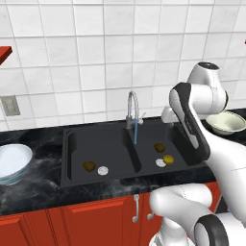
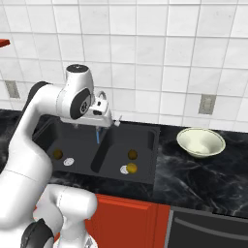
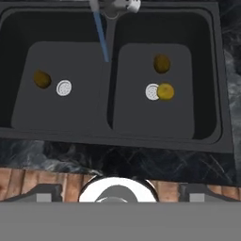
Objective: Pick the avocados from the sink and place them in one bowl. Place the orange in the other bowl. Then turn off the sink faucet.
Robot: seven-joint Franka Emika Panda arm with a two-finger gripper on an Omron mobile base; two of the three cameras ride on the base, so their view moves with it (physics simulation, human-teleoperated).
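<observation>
The black double-basin sink [image 1: 129,180] [image 3: 109,136] holds all the fruit. One dark avocado [image 1: 88,166] [image 3: 42,79] lies in the left basin beside its white drain. A second avocado [image 1: 159,147] [image 3: 161,63] lies in the right basin, and the yellowish orange [image 1: 168,158] [image 3: 165,91] touches that basin's drain. A blue stream runs from the grey faucet [image 1: 132,108] [image 2: 101,97]. My gripper [image 2: 113,121] [image 3: 120,194] hangs high over the sink's front, open and empty, well above the fruit. The pale blue bowl [image 1: 12,161] sits on the left counter, the cream bowl [image 1: 226,122] [image 2: 201,141] on the right.
Black marble counter [image 2: 203,179] surrounds the sink, with red cabinet doors [image 1: 72,221] below. White tiled wall behind carries an outlet [image 2: 207,104]. My own arm [image 1: 190,120] crosses in front of the right basin's edge in the left base view.
</observation>
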